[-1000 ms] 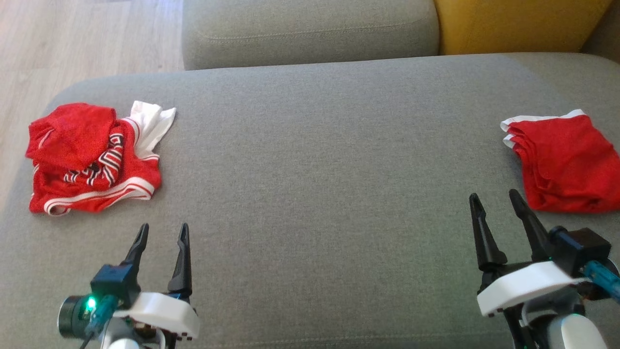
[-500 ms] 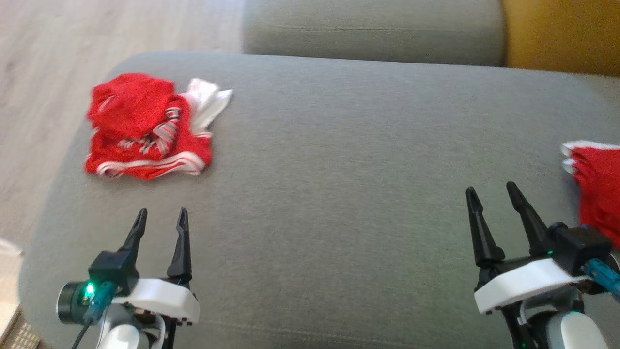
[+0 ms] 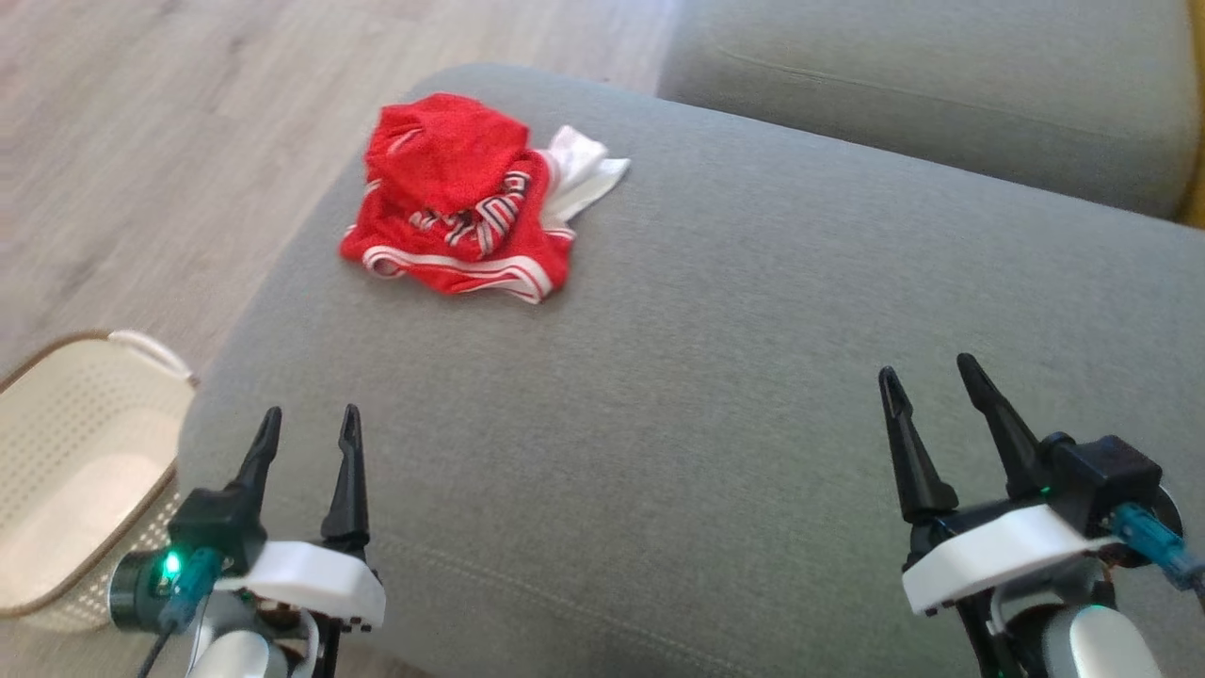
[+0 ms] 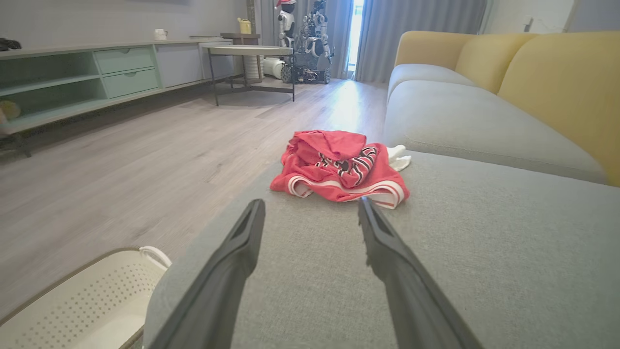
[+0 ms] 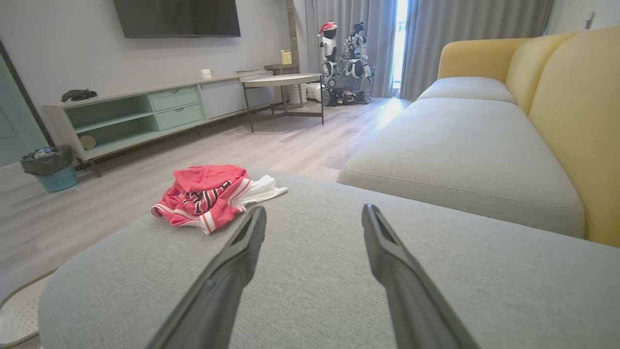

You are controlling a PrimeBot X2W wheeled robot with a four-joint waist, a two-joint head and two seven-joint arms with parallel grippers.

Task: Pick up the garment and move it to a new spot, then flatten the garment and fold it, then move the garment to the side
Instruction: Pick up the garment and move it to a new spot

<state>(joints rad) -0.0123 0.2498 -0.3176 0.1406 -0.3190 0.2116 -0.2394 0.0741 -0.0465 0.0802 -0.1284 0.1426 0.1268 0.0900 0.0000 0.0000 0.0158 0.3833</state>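
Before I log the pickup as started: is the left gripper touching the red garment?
No, the left gripper hovers over the grey cushion, jaws open, well short of the crumpled red garment.

The garment is red, with white bands along its hem, a black-and-white striped patch in the middle and a plain white part at one edge. The sofa is grey and its backrest is mustard yellow. The floor is pale wood with grey grain. The basket is cream, dotted all over with small holes. The left gripper and right gripper have black fingers on white housings. The cabinet is pale green and grey, the curtains are grey, and the bin is teal.
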